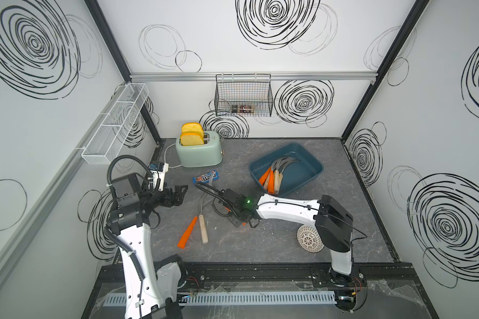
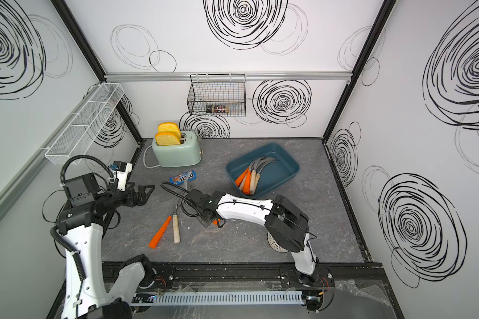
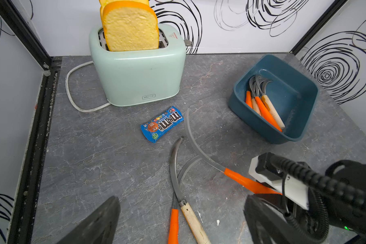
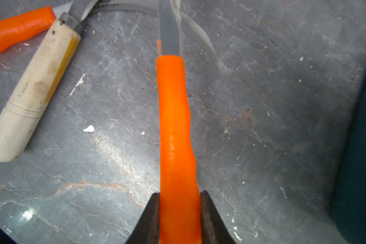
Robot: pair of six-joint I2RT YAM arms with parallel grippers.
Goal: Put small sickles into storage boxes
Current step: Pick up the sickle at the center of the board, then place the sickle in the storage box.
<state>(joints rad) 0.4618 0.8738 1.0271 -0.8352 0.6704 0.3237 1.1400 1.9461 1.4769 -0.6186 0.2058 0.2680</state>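
Note:
The dark teal storage box [image 1: 302,168] sits at the back right of the table and holds several small sickles [image 1: 273,176], their handles toward its near corner. My right gripper [image 4: 179,202] is low over the table's middle, shut on the orange handle of a sickle [image 4: 173,118]; its grey blade [image 3: 193,141] curves toward the candy pack. Two more sickles lie side by side on the table, one with an orange handle [image 1: 188,232] and one with a wooden handle [image 1: 203,229]. My left gripper [image 1: 177,193] hovers open just left of them with nothing between its fingers.
A mint toaster [image 1: 199,154] with two bread slices stands at the back left, its cord looping beside it. A blue candy pack [image 1: 206,176] lies in front of it. A white perforated basket [image 1: 309,239] rests under my right arm. A black wire basket [image 1: 244,96] and a white mesh shelf [image 1: 114,124] hang on the walls.

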